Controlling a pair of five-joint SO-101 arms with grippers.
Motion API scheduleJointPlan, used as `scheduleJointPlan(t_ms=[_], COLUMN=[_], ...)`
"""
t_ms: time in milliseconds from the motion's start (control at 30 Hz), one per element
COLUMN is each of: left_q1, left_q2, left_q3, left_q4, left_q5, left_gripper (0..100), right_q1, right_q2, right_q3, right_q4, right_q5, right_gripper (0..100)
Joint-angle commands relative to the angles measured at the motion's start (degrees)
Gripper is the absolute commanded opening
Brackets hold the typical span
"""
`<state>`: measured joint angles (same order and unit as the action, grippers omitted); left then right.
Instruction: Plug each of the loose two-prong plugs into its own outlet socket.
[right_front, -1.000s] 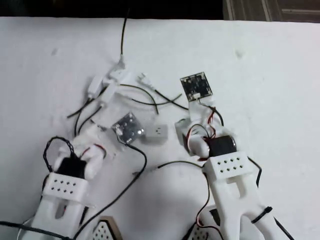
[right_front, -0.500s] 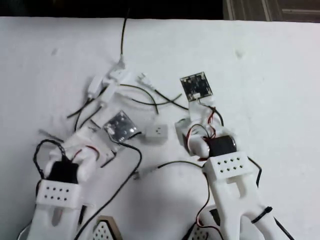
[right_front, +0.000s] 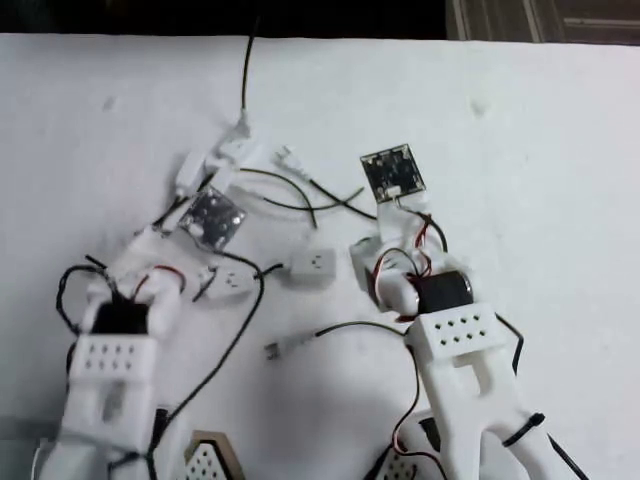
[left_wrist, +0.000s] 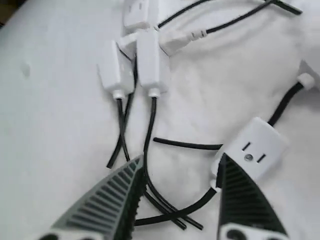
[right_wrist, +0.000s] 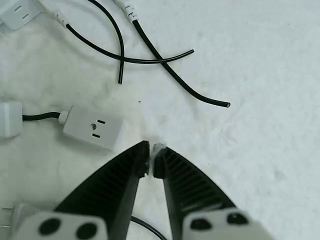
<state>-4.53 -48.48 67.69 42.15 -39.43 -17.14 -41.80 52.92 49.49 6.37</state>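
White table (right_front: 560, 160), two arms, cord clutter left of centre.
Left gripper (left_wrist: 180, 160): released, fingers spread wide over black cords (left_wrist: 150, 130); white rectangular outlet socket (left_wrist: 256, 145) just beside one finger. Right gripper (right_wrist: 151, 150): clenched on nothing, near a second white outlet socket (right_wrist: 93, 129). Loose white two-prong plug (right_front: 278, 348): flat on bare table between the arms, apart from both sockets. Open room: broad bare surface along the far edge and right side.
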Motion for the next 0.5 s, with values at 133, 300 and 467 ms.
scheduleJointPlan(t_ms=[133, 300, 467], left_q1=[1.27, 1.54, 2.51], left_q2=[23.08, 30.55, 30.55], left_q3=[-12.92, -15.47, -15.03], left_q4=[2.81, 3.34, 4.84], left_q5=[-2.81, -4.84, -4.92], left_gripper=[25, 25, 24], right_q1=[-0.13, -0.13, -0.13], right_q2=[0.04, 0.04, 0.04], right_q3=[-0.35, -0.35, -0.35], right_q4=[-0.92, -1.01, -1.01], right_q5=[0.62, 0.62, 0.62], right_gripper=[2.2, 2.2, 2.2])
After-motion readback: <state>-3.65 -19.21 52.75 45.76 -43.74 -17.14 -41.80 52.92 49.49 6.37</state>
